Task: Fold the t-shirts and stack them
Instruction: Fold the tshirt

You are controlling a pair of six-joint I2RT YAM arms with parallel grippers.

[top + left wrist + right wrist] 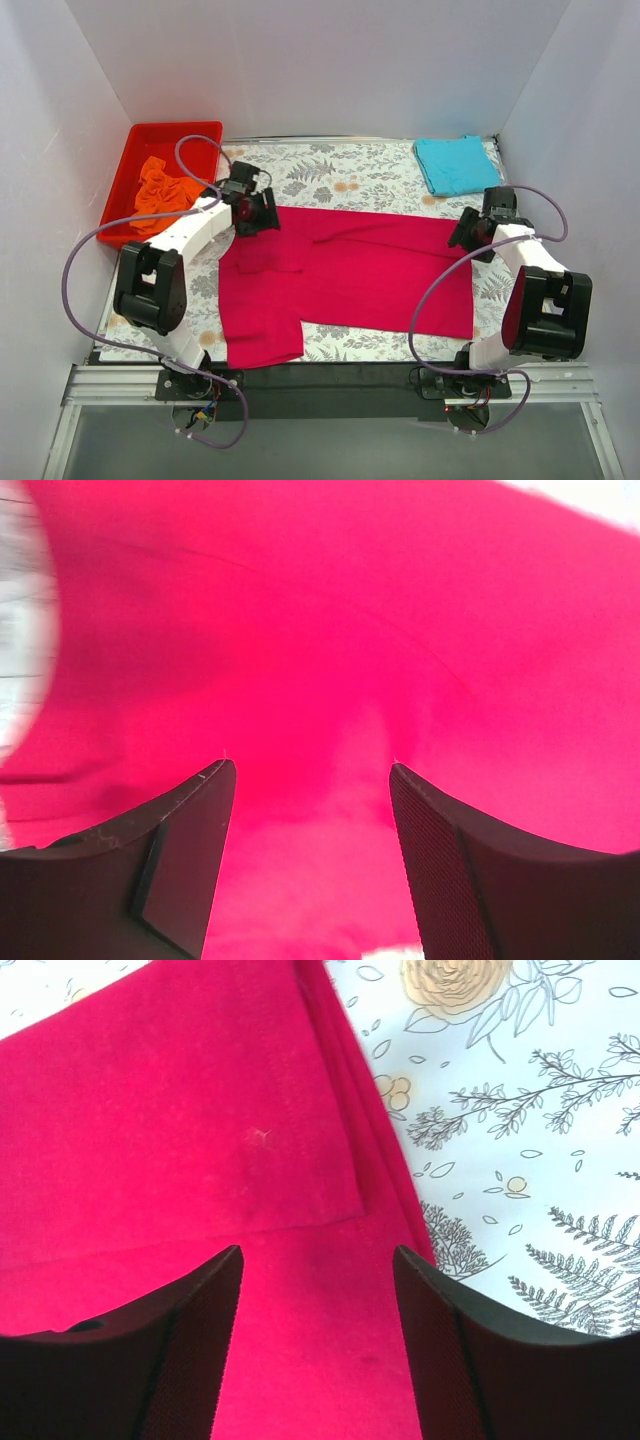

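The crimson-pink t-shirt (350, 275) lies partly folded across the middle of the tabletop. The left gripper (310, 770) is wide apart over the shirt's far-left part. The right gripper (318, 1255) is also spread, and the shirt's right hem runs by its right finger.

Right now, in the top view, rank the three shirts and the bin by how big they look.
1. Pink shirt
2. Bin
3. Blue shirt
4. Orange shirt, crumpled, only slightly smaller than the blue
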